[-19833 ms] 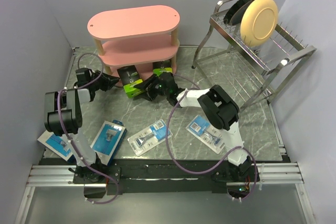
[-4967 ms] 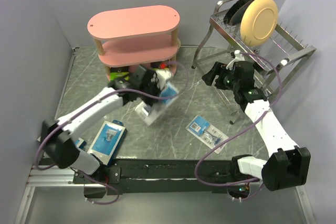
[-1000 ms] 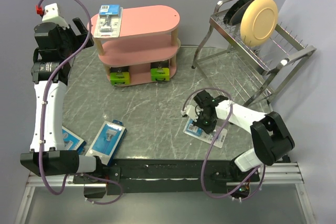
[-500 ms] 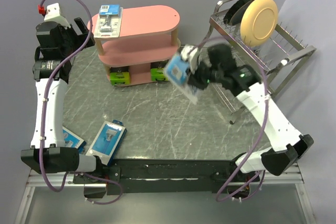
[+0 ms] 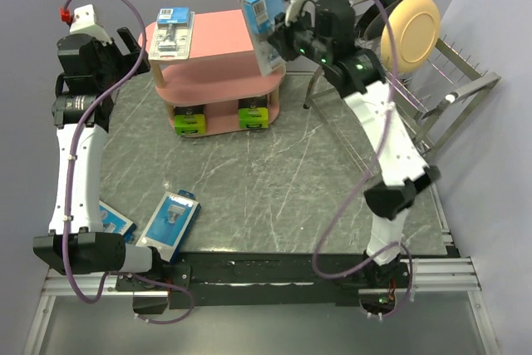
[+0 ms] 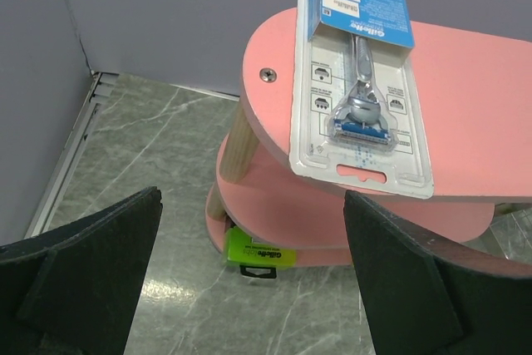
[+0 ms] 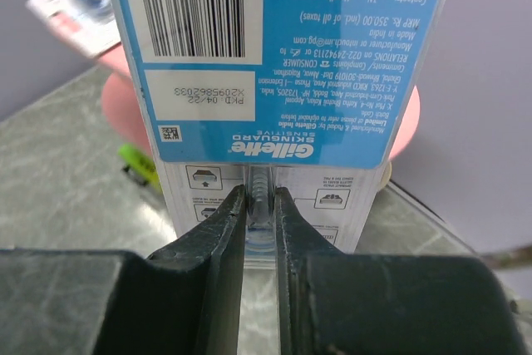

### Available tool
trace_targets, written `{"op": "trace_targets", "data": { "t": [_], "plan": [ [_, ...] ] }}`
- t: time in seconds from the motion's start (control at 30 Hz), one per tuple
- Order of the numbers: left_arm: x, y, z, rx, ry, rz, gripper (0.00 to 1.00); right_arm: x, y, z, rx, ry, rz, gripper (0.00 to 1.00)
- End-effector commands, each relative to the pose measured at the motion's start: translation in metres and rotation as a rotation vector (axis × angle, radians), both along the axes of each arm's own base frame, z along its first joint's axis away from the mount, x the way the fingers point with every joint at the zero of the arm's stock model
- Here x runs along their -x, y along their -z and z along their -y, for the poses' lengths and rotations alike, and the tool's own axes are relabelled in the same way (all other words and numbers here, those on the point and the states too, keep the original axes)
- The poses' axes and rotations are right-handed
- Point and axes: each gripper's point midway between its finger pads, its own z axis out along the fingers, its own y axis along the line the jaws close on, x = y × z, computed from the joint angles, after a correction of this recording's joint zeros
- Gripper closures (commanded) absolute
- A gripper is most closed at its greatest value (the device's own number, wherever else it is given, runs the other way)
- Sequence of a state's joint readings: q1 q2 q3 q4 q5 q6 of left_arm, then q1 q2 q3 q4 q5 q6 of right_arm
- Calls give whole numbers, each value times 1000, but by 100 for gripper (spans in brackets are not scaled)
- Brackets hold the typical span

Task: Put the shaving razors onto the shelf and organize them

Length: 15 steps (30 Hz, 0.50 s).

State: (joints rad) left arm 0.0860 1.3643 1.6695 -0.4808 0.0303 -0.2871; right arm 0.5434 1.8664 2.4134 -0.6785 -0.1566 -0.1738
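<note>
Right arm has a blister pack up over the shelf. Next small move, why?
Probably lower the right gripper and lay its blister pack flat on top of the shelf, bare on the right; the other pack already fills the left end.

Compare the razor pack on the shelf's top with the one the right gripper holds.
The shelf pack lies flat on the top board, left end; the held pack stands tilted in air by the right end. Nothing grips the shelf pack; the right gripper pinches the held pack. Both: clear blue-labelled blisters.
</note>
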Motion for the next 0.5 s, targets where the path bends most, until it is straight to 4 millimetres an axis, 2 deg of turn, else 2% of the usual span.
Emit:
{"op": "trace_targets", "data": {
  "t": [0.0, 0.07, 0.3, 0.37, 0.4, 0.47],
  "plan": [
    [8, -14, 3, 7, 13, 49, 5, -22, -39, -14, -141, 45, 102, 93],
    [9, -8, 2, 5, 13, 38, 5, -27, -51, -17, -179, 45, 140, 93],
    [7, 3, 3, 9, 19, 15, 5, -49, -56, -30, -257, 54, 196, 92],
    [6, 5, 4, 13, 22, 11, 5, -57, -55, -33, -281, 73, 199, 92],
    [5, 5, 4, 15, 26, 11, 5, -66, -43, -38, -276, 85, 185, 90],
    [1, 6, 6, 24, 35, 8, 5, -72, -40, -44, -284, 101, 194, 89]
  ]
}}
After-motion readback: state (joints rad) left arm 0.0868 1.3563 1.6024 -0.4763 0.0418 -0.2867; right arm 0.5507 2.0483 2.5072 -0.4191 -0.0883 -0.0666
